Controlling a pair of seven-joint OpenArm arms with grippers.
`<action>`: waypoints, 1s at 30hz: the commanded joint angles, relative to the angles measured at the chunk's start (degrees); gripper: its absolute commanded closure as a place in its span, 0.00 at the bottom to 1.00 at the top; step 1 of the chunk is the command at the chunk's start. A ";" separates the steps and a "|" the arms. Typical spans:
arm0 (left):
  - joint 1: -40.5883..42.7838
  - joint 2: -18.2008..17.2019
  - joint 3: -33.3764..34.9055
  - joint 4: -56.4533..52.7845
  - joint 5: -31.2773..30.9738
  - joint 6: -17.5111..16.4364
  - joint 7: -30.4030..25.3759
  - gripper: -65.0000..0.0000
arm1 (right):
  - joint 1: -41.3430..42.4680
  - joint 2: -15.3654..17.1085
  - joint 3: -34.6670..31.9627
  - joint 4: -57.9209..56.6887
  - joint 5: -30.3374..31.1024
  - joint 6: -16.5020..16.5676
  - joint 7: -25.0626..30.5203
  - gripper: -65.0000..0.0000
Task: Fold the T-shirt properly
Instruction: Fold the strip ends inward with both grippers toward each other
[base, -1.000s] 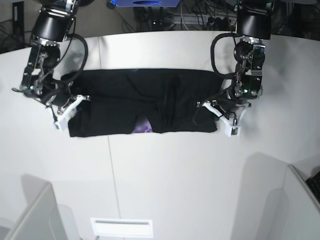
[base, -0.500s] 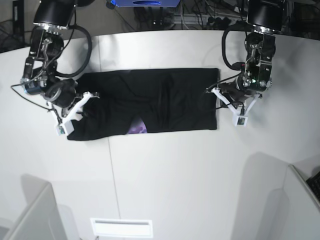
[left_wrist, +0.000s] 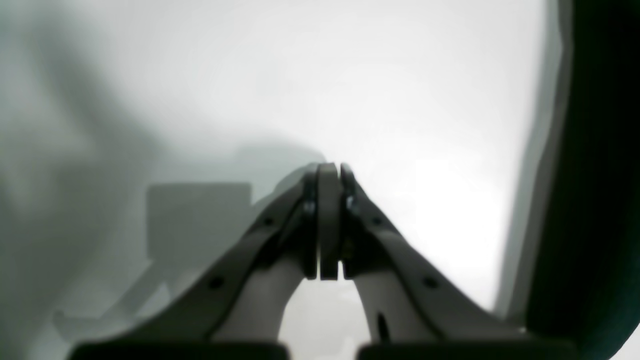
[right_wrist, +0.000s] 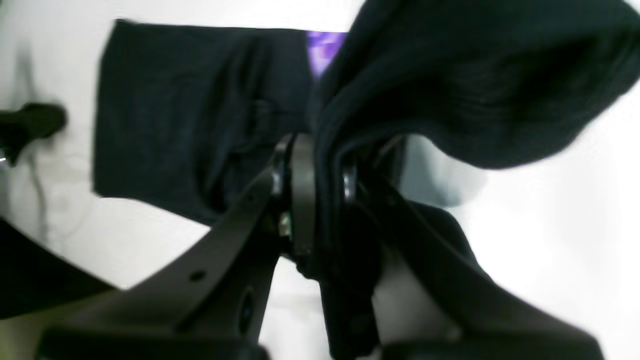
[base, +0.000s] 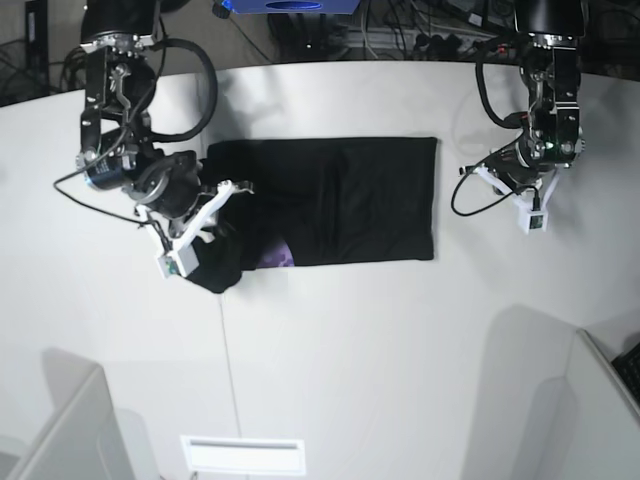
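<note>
Clenched on a bunched end of the black T-shirt, the right gripper is lifting cloth at the left of the base view, while the left gripper, at the right there, is closing on nothing over bare table. If the thick wad is slipping, the fold could be landing crooked. Cables are crowding the dark background along the top.

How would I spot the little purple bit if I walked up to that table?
Find the white table, then the black T-shirt lying across it as a wide band. Along its near edge, beside the bunch lifted by the right gripper, a small purple patch peeks out, the only colour on the dark cloth.
</note>
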 joint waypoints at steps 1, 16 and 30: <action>-0.32 -0.45 0.75 0.58 -0.42 -0.12 0.16 1.00 | 1.19 0.13 -0.65 1.16 0.73 -0.39 1.15 1.00; -5.95 0.96 14.12 -7.78 -0.42 0.06 0.16 1.00 | 3.21 -5.67 -2.76 1.96 0.73 -0.56 2.82 1.00; -15.36 7.81 20.53 -14.19 -0.42 0.15 0.25 1.00 | 3.65 -6.99 -2.68 1.96 0.73 -0.56 6.33 1.00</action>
